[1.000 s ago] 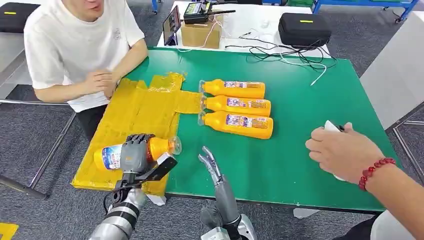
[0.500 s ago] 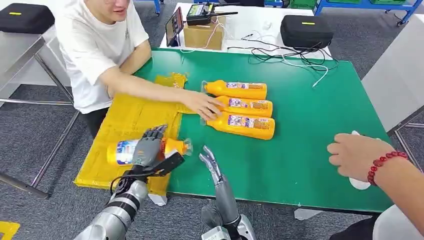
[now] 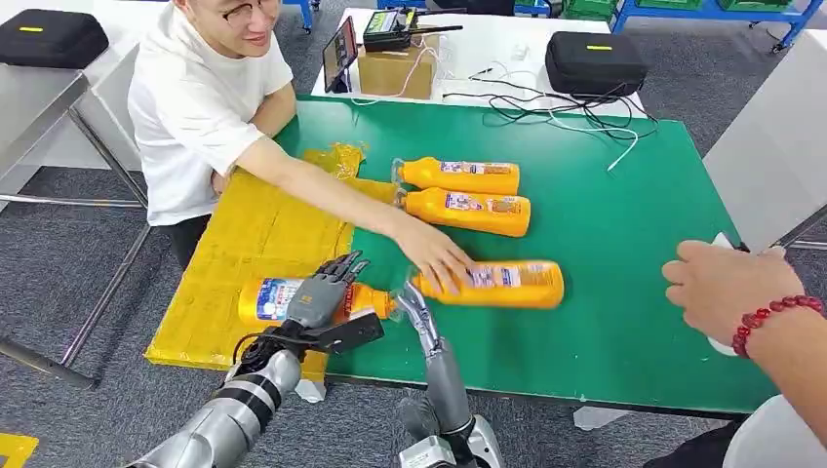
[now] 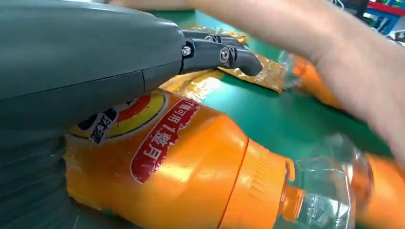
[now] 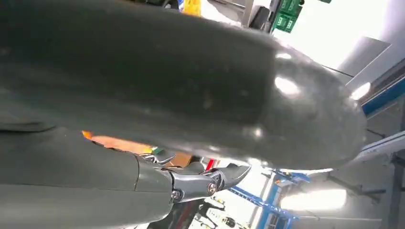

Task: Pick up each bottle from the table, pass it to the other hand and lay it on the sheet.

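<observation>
One orange bottle [image 3: 278, 298] lies on its side at the near edge of the yellow sheet [image 3: 254, 234], cap end over the green table [image 3: 605, 244]. My left hand [image 3: 327, 285] sits over its middle, palm on it and fingers lifted straight; the left wrist view shows that bottle [image 4: 191, 171] under the palm. My right hand [image 3: 417, 317] stands open just right of the cap, fingers pointing at a second bottle [image 3: 502, 285] that a person's hand [image 3: 434, 255] holds down. Two more bottles [image 3: 458, 175] [image 3: 470, 211] lie side by side farther back.
A person in a white shirt [image 3: 200, 107] sits at the table's far left, arm stretched across the sheet. Another person's hand [image 3: 727, 291] with a red bead bracelet hovers at the right edge. Cables [image 3: 571, 109], a black case [image 3: 595, 60] and a box [image 3: 395, 68] lie beyond.
The seated person reached in and dragged the nearest of three bottles toward my right hand. My left hand's fingers lifted off its bottle, which shifted right toward the sheet's edge.
</observation>
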